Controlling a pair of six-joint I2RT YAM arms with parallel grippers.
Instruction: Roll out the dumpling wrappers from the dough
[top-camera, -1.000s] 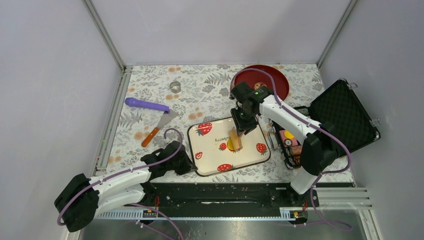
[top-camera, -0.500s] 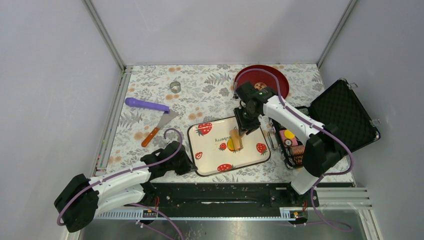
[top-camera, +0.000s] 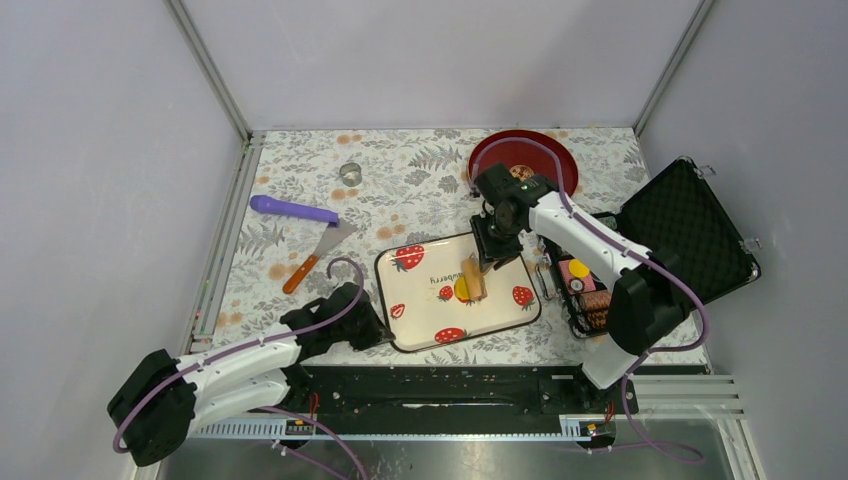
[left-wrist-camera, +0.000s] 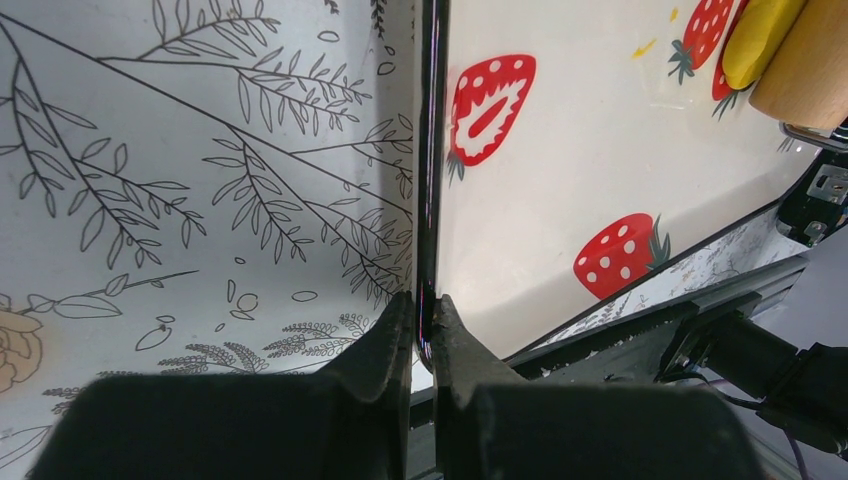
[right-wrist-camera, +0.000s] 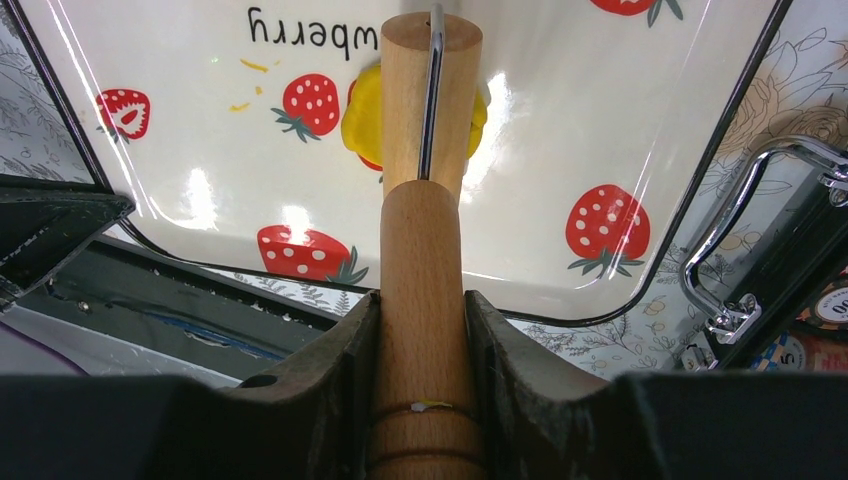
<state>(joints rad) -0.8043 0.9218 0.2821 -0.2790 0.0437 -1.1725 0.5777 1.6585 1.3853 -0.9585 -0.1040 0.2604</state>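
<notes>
The white strawberry-print tray (top-camera: 420, 297) lies at the near middle of the table. The yellow dough (top-camera: 460, 291) is a small flattened lump on it, partly under the wooden rolling pin (top-camera: 472, 277). My right gripper (top-camera: 487, 255) is shut on the pin's handle (right-wrist-camera: 420, 260), and the roller (right-wrist-camera: 430, 90) lies across the dough (right-wrist-camera: 362, 125). My left gripper (top-camera: 378, 325) is shut on the tray's black rim (left-wrist-camera: 430, 150) at its near left corner, fingertips (left-wrist-camera: 452, 320) on either side of the rim. No separate round wrappers are in view.
A red plate (top-camera: 540, 160) stands at the back right. An open black case (top-camera: 680, 235) with small items is on the right, its metal handle (right-wrist-camera: 745, 230) close to the tray. A purple roller (top-camera: 290, 210), a spatula (top-camera: 318, 252) and a small metal ring (top-camera: 350, 172) lie at the left.
My right wrist has shifted slightly to the right and back, and the rolling pin has moved a little over the dough. The left arm and the tray have not moved.
</notes>
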